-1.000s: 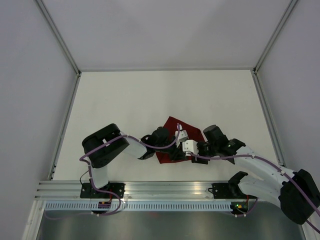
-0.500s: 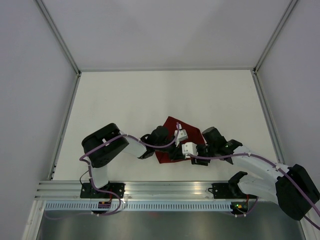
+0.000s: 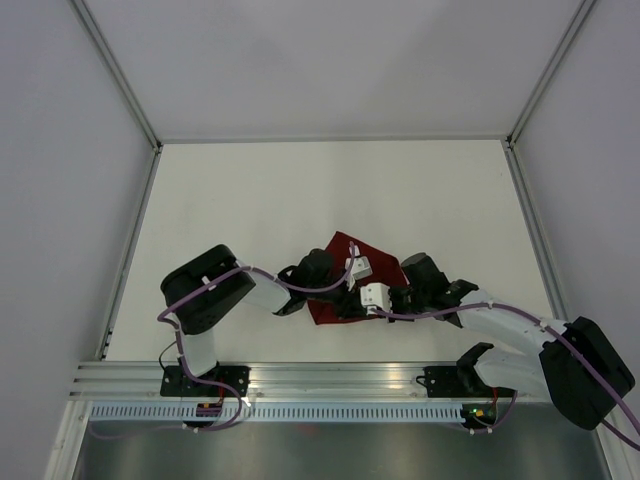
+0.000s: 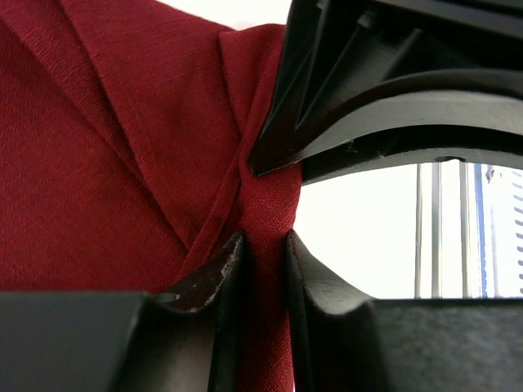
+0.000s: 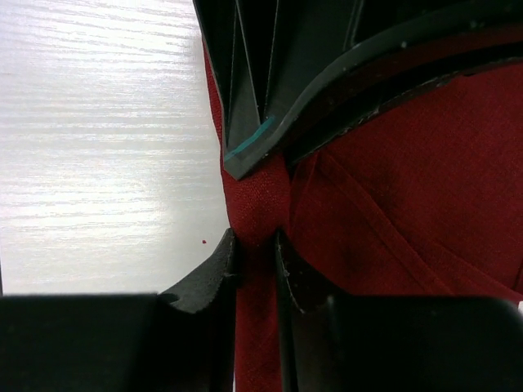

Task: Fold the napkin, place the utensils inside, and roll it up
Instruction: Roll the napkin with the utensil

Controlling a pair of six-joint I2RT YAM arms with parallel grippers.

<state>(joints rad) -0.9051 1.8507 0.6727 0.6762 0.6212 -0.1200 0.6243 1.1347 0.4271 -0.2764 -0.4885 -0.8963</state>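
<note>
Napkin (image 3: 342,247) (maroon, creased into folds) lying on the table (image 3: 300,190) toward its near edge, one bunched ridge of cloth pinched between the nearly closed fingers of the left gripper (image 4: 263,253) and of the right gripper (image 5: 255,249), the two facing tip to tip.

No legible text, labels, nos. or signs in any view.
</note>
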